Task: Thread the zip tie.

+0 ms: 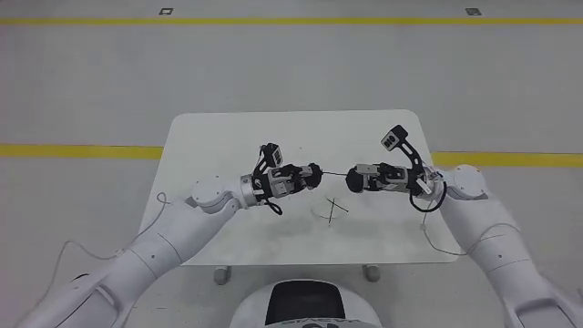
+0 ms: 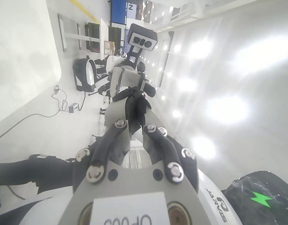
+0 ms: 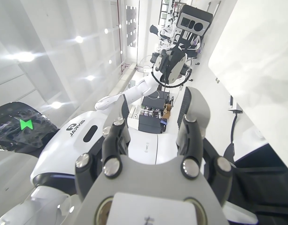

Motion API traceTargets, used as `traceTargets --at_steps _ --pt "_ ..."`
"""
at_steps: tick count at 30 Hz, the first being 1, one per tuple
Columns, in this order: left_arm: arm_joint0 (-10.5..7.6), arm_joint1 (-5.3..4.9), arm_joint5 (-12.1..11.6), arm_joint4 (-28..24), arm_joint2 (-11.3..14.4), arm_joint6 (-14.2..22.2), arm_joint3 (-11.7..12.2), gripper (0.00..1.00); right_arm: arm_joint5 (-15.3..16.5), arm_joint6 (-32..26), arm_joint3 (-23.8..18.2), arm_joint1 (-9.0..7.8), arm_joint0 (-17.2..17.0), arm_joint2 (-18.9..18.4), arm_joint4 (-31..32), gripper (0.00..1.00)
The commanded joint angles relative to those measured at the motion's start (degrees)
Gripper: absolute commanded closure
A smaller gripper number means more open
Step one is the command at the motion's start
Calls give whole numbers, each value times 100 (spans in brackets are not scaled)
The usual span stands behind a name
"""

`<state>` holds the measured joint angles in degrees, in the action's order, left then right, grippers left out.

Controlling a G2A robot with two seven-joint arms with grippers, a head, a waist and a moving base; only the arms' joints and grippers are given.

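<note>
The job is only just begun. The left pincer [image 1: 314, 174] is shut tight on one end of the zip tie [image 1: 333, 174]. The tie sticks out in the air toward the right pincer [image 3: 158, 97], whose fingers are apart and hold nothing. I see no loop, so I think the tail must go through the head and be pulled.

Two more ties [image 1: 335, 208] lie crossed on the table [image 1: 228, 137], near the pincers. The table is white with round corners. The floor [image 1: 291, 73] is pale with yellow lines [image 1: 273, 21]. Bright lamps [image 3: 79, 39] shine in the big room.

Bright, even light, ceiling lights [image 2: 228, 108] glaring
</note>
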<state>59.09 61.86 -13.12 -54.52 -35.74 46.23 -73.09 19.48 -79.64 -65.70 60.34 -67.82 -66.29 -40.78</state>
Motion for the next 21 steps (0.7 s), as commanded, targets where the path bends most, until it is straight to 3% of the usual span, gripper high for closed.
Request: traceTargets --at_steps 1,21 --pt "12 14 27 -26 -15 30 7 100 0 0 4 4 -7 -18 5 56" --pt "106 124 184 77 -216 163 96 100 0 0 21 47 -32 -72 87 73"
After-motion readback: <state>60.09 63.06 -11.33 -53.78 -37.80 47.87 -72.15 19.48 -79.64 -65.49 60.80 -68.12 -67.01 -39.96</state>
